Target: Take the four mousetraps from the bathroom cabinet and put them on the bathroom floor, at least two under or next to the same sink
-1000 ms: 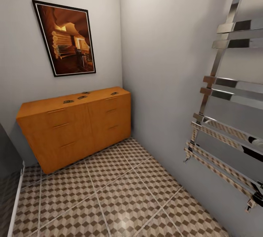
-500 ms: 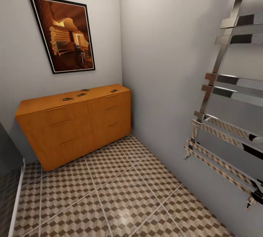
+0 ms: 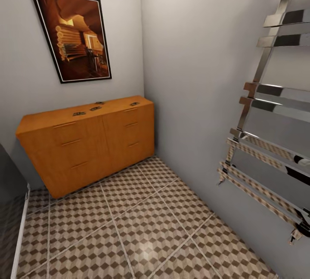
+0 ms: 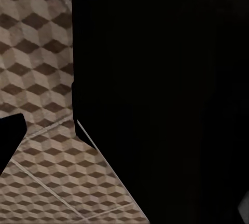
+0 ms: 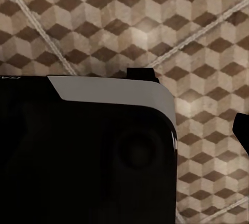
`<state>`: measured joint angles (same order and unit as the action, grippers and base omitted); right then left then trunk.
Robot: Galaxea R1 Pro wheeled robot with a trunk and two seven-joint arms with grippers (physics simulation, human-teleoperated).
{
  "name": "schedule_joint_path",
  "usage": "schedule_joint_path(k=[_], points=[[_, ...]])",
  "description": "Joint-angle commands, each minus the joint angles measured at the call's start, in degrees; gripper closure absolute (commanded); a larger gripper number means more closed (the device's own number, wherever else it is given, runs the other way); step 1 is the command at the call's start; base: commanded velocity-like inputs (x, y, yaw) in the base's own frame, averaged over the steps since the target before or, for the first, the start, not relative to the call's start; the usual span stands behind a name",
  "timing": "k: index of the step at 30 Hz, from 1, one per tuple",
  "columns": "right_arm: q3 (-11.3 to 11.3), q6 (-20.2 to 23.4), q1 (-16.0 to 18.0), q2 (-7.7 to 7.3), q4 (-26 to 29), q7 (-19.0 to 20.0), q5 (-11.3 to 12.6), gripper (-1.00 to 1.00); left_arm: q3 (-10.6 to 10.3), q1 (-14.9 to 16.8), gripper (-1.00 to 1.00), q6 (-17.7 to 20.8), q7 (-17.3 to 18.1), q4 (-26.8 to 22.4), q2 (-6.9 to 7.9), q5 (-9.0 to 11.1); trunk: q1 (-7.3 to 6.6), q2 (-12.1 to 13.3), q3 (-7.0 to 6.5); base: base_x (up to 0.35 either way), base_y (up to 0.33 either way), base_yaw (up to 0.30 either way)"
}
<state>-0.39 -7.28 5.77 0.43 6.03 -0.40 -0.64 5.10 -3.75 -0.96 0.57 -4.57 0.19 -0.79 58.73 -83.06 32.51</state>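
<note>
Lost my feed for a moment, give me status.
Grippers: state unclear. Four mousetraps on top of the cabinet, none moved. Tiled bathroom floor leads to it; chrome towel rail at right.

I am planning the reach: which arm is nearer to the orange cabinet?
Probably left, but only slightly: the cabinet stands far ahead, toward the left side. Both wrist cameras face floor tiles beside the robot's dark body.

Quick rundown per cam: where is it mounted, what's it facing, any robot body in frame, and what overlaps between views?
Head view: on the robot's head, facing forward and down at the cabinet with mousetraps on top, a picture above, a chrome towel rail alongside.
Left wrist view: near the left arm's end effector, facing the bathroom floor; dark robot body blocks much of it.
Right wrist view: same, facing down; dark robot body with a pale edge.
Shared: all three see the cube-pattern floor.
</note>
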Motion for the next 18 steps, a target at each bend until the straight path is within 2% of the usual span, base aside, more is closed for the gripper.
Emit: schedule_joint_path(k=[1,18], points=[[-0.05,-0.19,0.03,-0.01,-0.06,-0.04,-0.06,-1.0,0.44,-0.03,-1.0,-0.07,0.06,-0.08,-0.01,-0.08,0.0,-0.02,0.13,0.0,0.0,0.0],[-0.05,-0.19,0.03,-0.08,-0.06,-0.03,-0.06,-1.0,0.47,-0.03,-1.0,-0.01,0.04,-0.08,-0.01,-0.06,0.0,-0.02,1.69,0.0,0.0,0.0]])
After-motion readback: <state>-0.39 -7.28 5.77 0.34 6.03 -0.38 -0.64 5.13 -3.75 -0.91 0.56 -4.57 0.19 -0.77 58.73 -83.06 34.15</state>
